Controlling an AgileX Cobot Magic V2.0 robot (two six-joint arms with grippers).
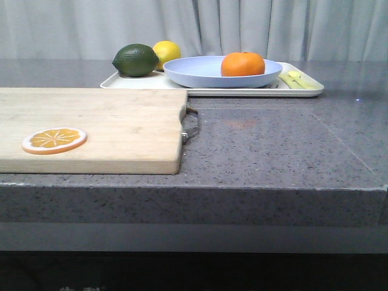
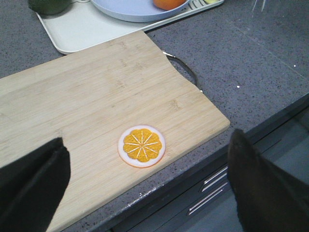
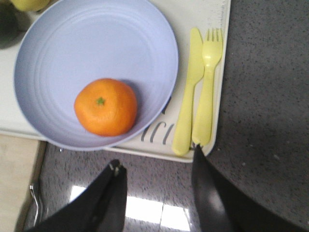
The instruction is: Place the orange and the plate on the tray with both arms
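The orange lies in the pale blue plate, and the plate rests on the cream tray at the back of the counter. The right wrist view shows the orange in the plate on the tray. My right gripper is open and empty, over the grey counter just short of the tray's near edge. My left gripper is open and empty, over the near edge of the wooden board. Neither gripper shows in the front view.
A wooden cutting board with a metal handle lies front left, with a flat orange slice on it. A dark green fruit and a yellow lemon sit on the tray's left. A yellow knife and fork lie on its right.
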